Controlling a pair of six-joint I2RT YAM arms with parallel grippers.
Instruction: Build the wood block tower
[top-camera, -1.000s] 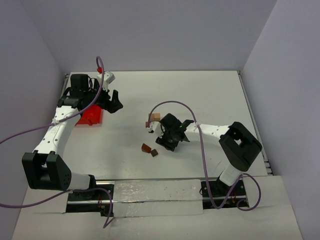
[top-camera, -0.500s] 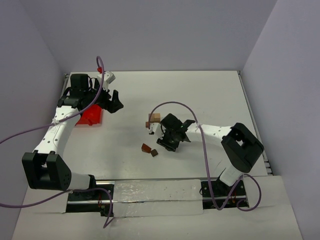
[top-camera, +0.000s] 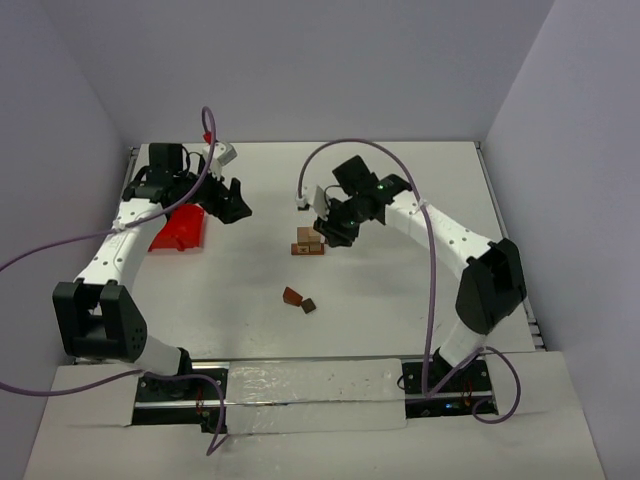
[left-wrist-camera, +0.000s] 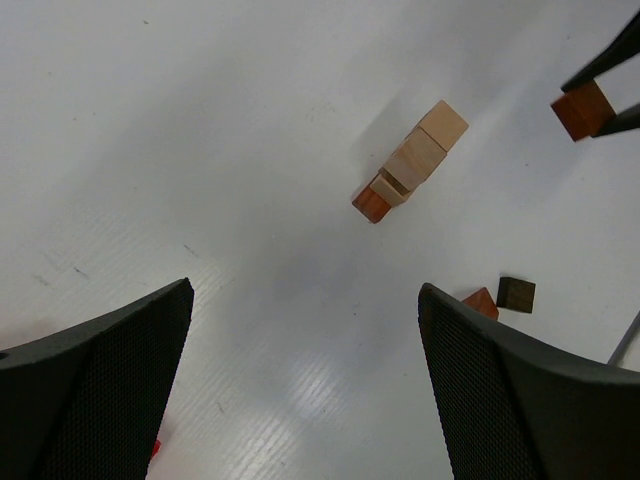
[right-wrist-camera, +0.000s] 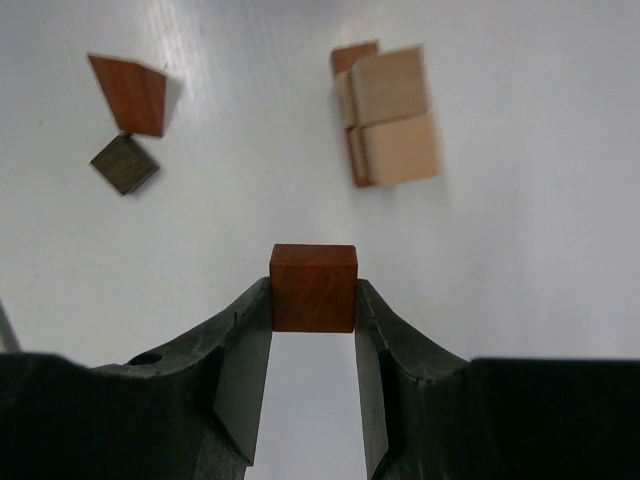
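The right hand (right-wrist-camera: 313, 305) is closed on a small reddish-brown block (right-wrist-camera: 313, 288), pinched squarely between its two dark fingers (right-wrist-camera: 245, 350) and held in the air above the white surface (top-camera: 400, 290). Just below and beside it, near the middle of the surface, stands the partly built wood block tower (top-camera: 308, 243): pale tan blocks stacked on a reddish base piece, seen from above in the right wrist view. Closer to the near edge, well apart from the tower, lie two loose pieces that sit almost touching: a reddish wedge-shaped block (top-camera: 292, 296) and a smaller dark brown block (top-camera: 309, 306). The left hand (left-wrist-camera: 305, 295) is open and holds nothing, its two black fingers (left-wrist-camera: 110, 370) spread wide. It hangs toward the far left corner, its camera looking across at the tower. A red bin (top-camera: 180, 232) sits by the left edge, right beside that hand.
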